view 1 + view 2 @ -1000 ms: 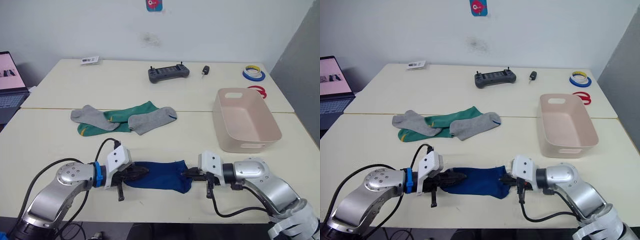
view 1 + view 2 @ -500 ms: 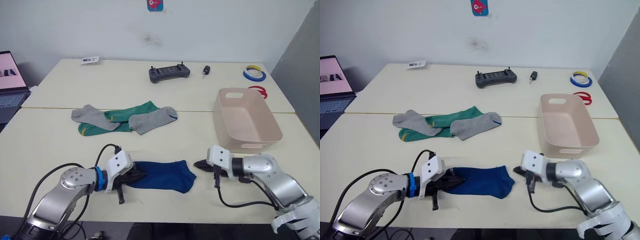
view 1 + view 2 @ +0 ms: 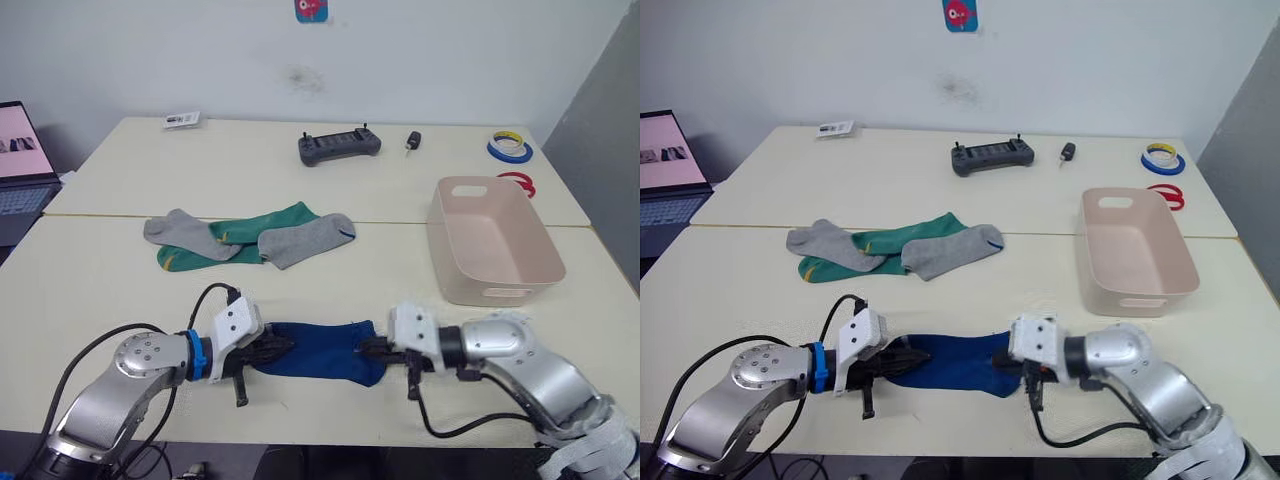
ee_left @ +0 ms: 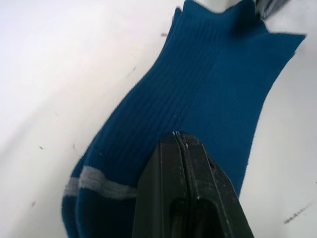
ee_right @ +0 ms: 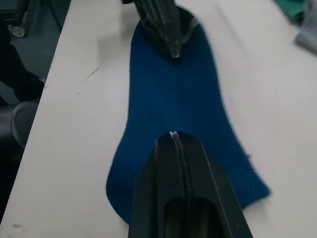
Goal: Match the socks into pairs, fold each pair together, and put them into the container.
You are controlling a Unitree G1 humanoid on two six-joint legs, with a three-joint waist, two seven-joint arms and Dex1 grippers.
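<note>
Two dark blue socks (image 3: 320, 350) lie stacked flat near the table's front edge, with grey stripes at the toes (image 4: 99, 179). My left gripper (image 3: 283, 346) is shut, its tips resting on top of the left end (image 4: 177, 135). From the other side my right gripper (image 3: 368, 349) reaches in, also shut, with its tips over the right end (image 5: 173, 134). No fabric bunches between either pair of fingers. Farther back lie two grey socks (image 3: 175, 230) (image 3: 305, 238) over two green socks (image 3: 265, 222). The pinkish-beige container (image 3: 545, 255) stands to the right.
On the far table half are a dark controller (image 3: 338, 145), a small black fob (image 3: 411, 140), tape rolls (image 3: 508, 147), red-handled scissors and a card (image 3: 180, 121). A laptop (image 3: 20, 165) sits off the left edge.
Half a second ago my right gripper had drawn back off the socks to the right; now it is over their right end again. My left gripper has stayed on the left end.
</note>
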